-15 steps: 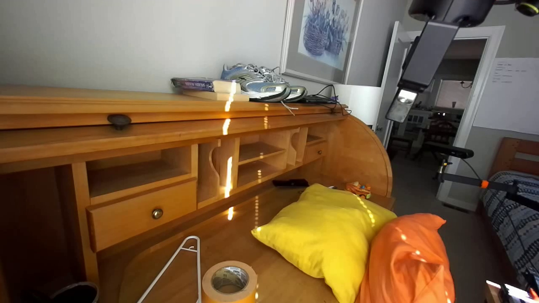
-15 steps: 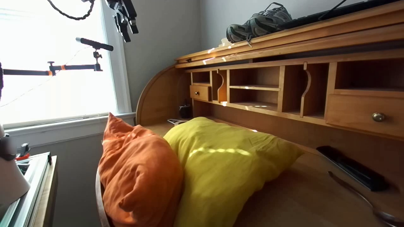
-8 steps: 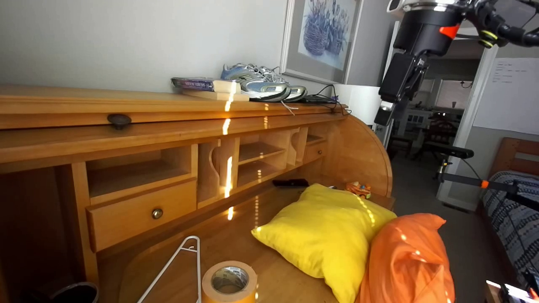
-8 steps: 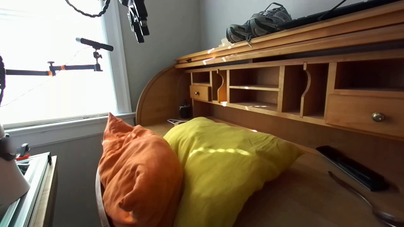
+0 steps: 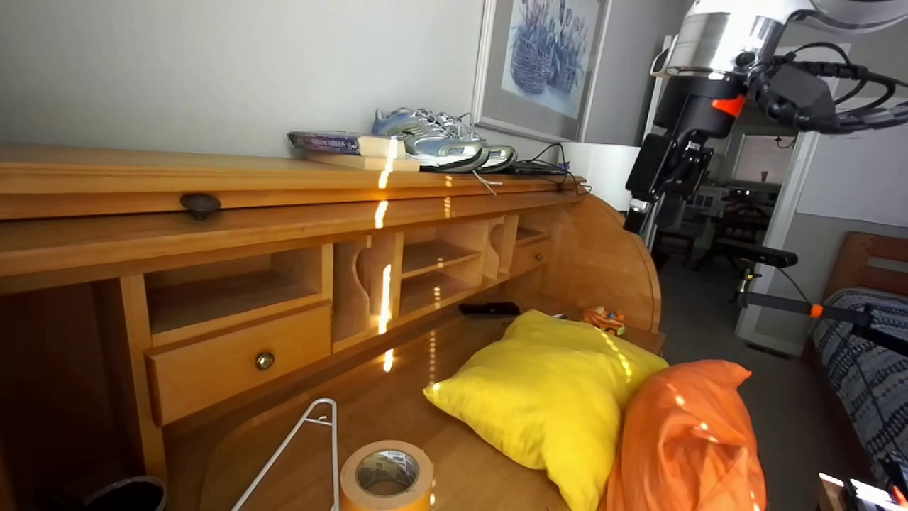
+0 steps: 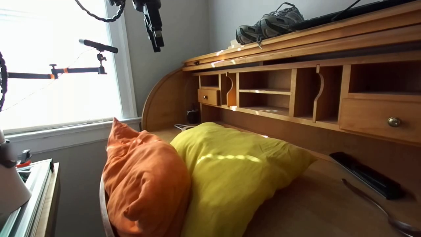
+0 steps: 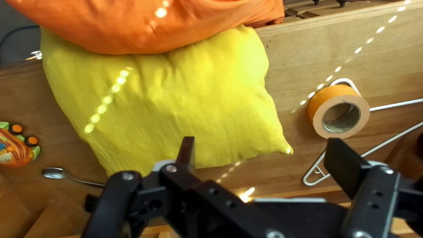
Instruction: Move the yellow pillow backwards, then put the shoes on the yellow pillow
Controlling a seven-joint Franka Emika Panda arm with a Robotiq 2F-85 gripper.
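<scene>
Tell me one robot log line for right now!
jaws: open, empty; square yellow fabric pillow: on brown wooden desk, touching orange fabric cushion; grey mesh sneakers: atop desk, not on pillow

In an exterior view the arm [image 5: 723,44] slants down from the upper right, jaws standing wide apart

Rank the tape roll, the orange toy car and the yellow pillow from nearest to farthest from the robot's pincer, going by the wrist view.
1. Yellow pillow: nearest; one corner shows within the opening of the pincer.
2. Tape roll: next, to the right of the pillow.
3. Toy car: farthest, at the picture's left edge, beyond the pillow's other side.
</scene>
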